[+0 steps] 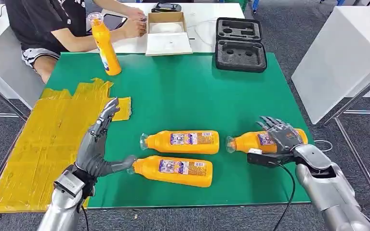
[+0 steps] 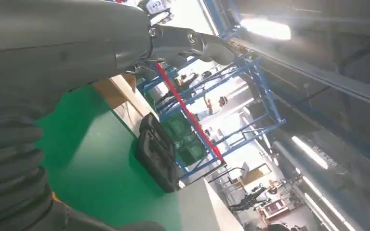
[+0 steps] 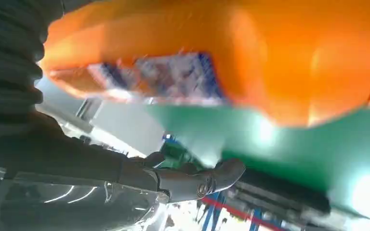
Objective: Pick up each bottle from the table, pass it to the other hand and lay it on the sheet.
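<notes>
Four bottles: orange plastic, clear caps; three lying on the green mat, one standing at the far edge.
Left hand [image 1: 98, 149]: nearest, released, holding nothing; fingers stretched forward over the mat beside the yellow sheet, thumb pointing toward the near bottle's cap.
Right hand [image 1: 280, 137]: draped over the body of the right-hand lying orange bottle [image 1: 257, 141], fingers spread across its top; open, not grasping it. Right wrist view: bottle's orange side and blue-white label [image 3: 173, 77] close against the palm, green mat below.
Near lying orange bottle [image 1: 173, 170]: on its side on the green table mat [image 1: 192, 91], cap toward the left hand's thumb, which is well above it.
Middle lying orange bottle [image 1: 183, 142]: on its side just behind the near one, roughly parallel, cap pointing left; apart from both hands.
Yellow taped sheet [image 1: 43, 144]: flat on the left part of the table, ragged edge lapping onto the green mat; no bottle on it.
Standing orange bottle [image 1: 105, 45]: upright at the mat's far left edge, near the seated person.
Black foam-lined case [image 1: 239, 44]: open, at the mat's far right edge; seen also in the left wrist view [image 2: 156, 151].
Open cardboard box [image 1: 167, 32]: on the white table beyond the mat, white contents.
Person in dark shirt [image 1: 43, 21]: seated at the far left corner, hands at the box.
</notes>
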Controlling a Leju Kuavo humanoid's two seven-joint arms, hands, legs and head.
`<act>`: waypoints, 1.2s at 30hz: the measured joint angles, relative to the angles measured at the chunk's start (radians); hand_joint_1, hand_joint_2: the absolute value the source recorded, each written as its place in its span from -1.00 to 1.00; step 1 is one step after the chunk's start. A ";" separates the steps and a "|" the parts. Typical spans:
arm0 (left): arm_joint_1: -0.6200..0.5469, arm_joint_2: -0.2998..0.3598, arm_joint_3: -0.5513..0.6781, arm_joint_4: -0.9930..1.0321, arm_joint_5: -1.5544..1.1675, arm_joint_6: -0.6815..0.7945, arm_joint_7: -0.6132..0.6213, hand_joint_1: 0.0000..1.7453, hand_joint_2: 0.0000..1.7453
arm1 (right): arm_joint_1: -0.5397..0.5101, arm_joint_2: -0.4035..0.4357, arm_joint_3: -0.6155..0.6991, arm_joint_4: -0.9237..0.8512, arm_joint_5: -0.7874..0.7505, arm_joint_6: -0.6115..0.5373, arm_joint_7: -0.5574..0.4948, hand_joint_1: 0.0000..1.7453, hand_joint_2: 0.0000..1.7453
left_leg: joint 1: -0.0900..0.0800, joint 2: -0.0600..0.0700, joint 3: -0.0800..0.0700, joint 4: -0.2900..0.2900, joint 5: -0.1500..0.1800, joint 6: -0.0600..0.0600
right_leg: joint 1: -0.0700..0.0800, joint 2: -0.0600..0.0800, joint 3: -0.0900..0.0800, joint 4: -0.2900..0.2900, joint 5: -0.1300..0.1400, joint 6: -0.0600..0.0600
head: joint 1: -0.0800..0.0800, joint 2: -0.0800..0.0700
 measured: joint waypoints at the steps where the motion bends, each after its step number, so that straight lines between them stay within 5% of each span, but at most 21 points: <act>1: 0.000 0.000 0.002 0.002 -0.001 0.000 0.001 -1.00 1.00 | -0.001 0.004 0.000 0.008 0.006 0.018 0.003 -1.00 1.00 | 0.000 0.000 0.000 0.000 0.000 0.000 | 0.000 0.000 0.000 0.000 0.000 0.000 | 0.000 0.000; 7: -0.008 -0.003 0.006 0.022 -0.005 -0.004 0.004 -1.00 1.00 | -0.055 0.011 0.000 0.114 0.020 0.093 0.033 -1.00 1.00 | 0.000 0.002 0.001 0.000 0.000 0.000 | 0.000 0.000 0.000 0.000 0.000 0.000 | 0.000 0.000; 36: -0.009 -0.009 0.013 0.059 -0.004 -0.008 0.014 -1.00 1.00 | -0.140 0.011 -0.015 0.265 0.029 0.031 0.057 -1.00 1.00 | 0.000 0.001 0.001 0.000 0.001 0.001 | 0.000 0.000 0.001 0.000 0.001 0.000 | 0.000 0.000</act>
